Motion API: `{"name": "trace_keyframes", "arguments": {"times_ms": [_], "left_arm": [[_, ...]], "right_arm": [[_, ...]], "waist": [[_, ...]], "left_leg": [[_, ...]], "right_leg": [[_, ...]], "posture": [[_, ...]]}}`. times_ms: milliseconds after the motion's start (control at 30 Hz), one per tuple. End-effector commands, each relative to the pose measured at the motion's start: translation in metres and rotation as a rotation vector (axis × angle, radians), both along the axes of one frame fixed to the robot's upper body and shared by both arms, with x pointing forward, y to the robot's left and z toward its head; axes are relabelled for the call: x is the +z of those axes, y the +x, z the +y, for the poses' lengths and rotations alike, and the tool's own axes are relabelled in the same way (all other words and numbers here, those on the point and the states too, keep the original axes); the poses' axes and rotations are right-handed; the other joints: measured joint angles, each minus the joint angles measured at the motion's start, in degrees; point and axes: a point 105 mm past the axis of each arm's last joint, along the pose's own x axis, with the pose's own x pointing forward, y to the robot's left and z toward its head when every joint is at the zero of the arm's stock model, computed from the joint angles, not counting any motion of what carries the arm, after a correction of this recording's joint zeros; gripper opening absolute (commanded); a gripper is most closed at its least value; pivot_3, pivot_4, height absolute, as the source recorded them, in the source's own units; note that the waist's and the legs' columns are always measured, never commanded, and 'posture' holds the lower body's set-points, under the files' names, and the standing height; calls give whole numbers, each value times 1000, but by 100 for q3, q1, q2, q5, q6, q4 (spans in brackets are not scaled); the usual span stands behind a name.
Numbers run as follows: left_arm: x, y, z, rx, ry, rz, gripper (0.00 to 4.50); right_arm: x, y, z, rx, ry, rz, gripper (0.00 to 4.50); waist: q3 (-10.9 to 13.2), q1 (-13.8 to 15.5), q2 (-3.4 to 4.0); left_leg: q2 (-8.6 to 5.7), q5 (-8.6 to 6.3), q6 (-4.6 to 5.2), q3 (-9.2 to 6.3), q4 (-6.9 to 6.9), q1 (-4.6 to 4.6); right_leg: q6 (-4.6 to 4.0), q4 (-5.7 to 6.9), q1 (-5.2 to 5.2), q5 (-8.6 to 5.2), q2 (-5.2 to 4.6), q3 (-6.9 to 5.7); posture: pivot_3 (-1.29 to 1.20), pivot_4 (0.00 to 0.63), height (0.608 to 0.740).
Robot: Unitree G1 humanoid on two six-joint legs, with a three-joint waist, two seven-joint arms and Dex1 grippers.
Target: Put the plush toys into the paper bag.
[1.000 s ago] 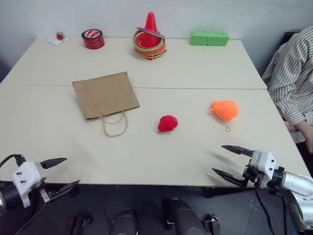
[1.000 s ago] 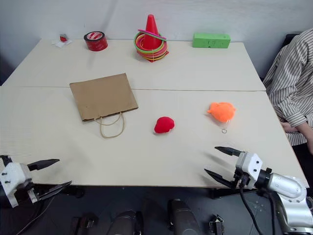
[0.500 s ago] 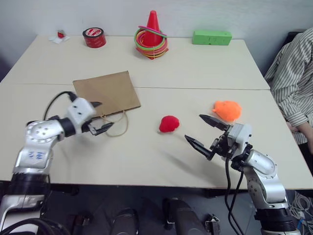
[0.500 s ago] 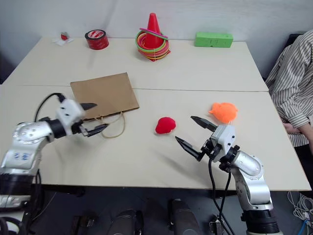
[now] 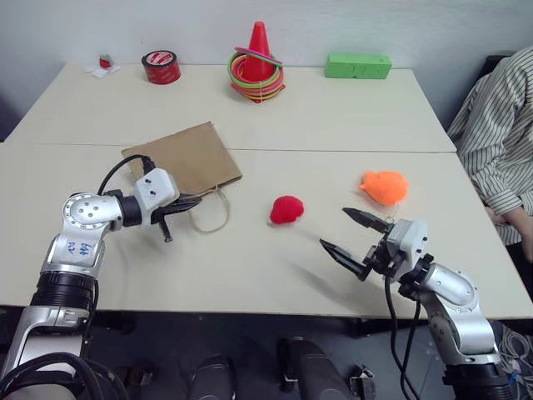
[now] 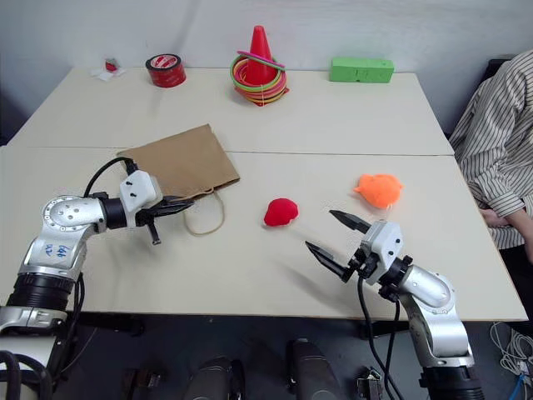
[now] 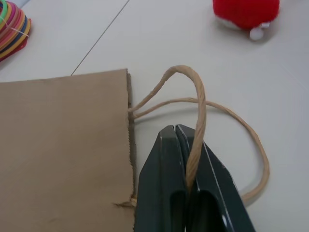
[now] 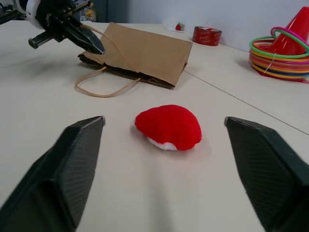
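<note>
One string handle (image 7: pixel 195 121) of the paper bag (image 5: pixel 183 158) is pinched in the closed left gripper (image 5: pixel 196 202); the bag lies flat on the counter (image 5: pixel 333 117); the red plush toy (image 5: pixel 286 210) lies just beside the bag; the right gripper (image 5: pixel 355 236) is held wide apart, empty, facing that toy; the orange plush toy (image 5: pixel 384 187) lies farther from the bag.
</note>
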Motion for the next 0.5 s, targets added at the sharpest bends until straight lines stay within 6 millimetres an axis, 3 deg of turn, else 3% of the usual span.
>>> {"name": "trace_keyframes", "arguments": {"times_ms": [33, 100, 167, 300, 500], "left_arm": [[51, -16, -9, -99, -193, -24, 0], [62, -34, -9, -153, -236, 33, 0], [68, -54, -5, -175, -273, 111, 0], [75, -74, -6, -182, -324, 180, 0], [81, -83, -21, -203, -366, 185, 0]], "right_arm": [[16, -5, 24, 104, 19, -21, 2834], [20, -3, 45, 168, 8, -20, 2170], [25, 4, 77, 257, -17, -26, 1466], [31, 16, 120, 329, -46, -32, 28], [15, 24, 184, 437, -152, 24, 9]], "waist": [[0, -3, 0], [1, -53, -1], [2, -134, 0], [3, -182, 4], [-1, -121, -5]], "left_leg": [[5, 2, -4, -2, 2, -1], [6, 4, -8, -2, 2, -1], [9, 4, -10, -2, 4, 0], [13, 6, -27, -24, 3, 3], [6, 5, -22, -41, 14, -12]], "right_leg": [[-1, 1, -1, -1, 1, -1], [-2, 3, -2, -1, 0, 0], [-3, 7, -2, -2, 0, 1], [-20, 18, -5, -13, 7, -6], [-20, 14, -5, -15, -1, -13]], "posture": [[0, 150, 740], [0, 150, 740], [0, 150, 740], [0, 150, 740], [0, 150, 740]]}}
